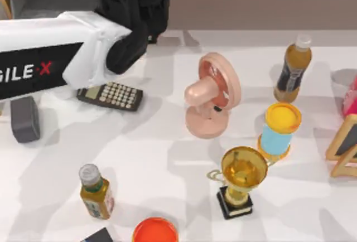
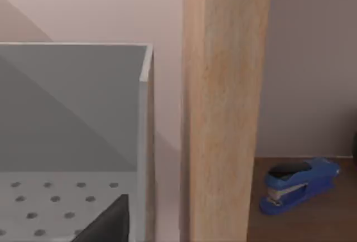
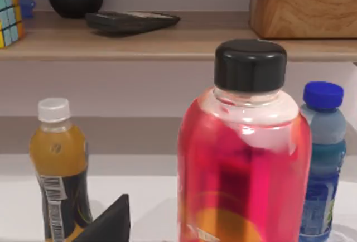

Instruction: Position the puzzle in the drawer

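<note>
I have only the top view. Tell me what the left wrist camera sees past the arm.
Observer: The drawer, with grey walls and a dotted floor, beside an upright peach-wood post.
Operator: Report anything lying inside it.
Observer: Nothing lies on the part of the floor that shows. A blue stapler sits outside, on a brown surface past the post.
Operator: Now place the puzzle from the right wrist view.
Observer: The puzzle sits on the shelf, with a dark calculator farther along it.
</note>
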You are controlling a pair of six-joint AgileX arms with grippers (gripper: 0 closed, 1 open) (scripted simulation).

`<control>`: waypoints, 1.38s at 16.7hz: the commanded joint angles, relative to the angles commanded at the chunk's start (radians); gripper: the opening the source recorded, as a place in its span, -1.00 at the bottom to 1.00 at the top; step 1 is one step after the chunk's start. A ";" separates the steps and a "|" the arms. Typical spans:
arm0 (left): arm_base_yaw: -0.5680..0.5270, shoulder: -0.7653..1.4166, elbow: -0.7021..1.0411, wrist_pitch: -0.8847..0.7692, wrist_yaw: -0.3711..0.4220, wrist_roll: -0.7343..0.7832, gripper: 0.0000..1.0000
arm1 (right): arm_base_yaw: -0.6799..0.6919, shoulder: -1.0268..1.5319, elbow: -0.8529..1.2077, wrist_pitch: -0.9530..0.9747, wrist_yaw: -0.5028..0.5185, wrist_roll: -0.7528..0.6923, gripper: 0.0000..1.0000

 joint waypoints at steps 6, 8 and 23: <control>-0.145 0.482 0.317 0.150 -0.148 0.003 1.00 | 0.000 0.000 0.000 0.000 0.000 0.000 1.00; -0.168 0.563 0.373 0.176 -0.175 0.003 1.00 | 0.000 0.000 0.000 0.000 0.000 0.000 1.00; -0.135 0.677 0.596 0.071 -0.145 0.006 1.00 | 0.000 0.000 0.000 0.000 0.000 0.000 1.00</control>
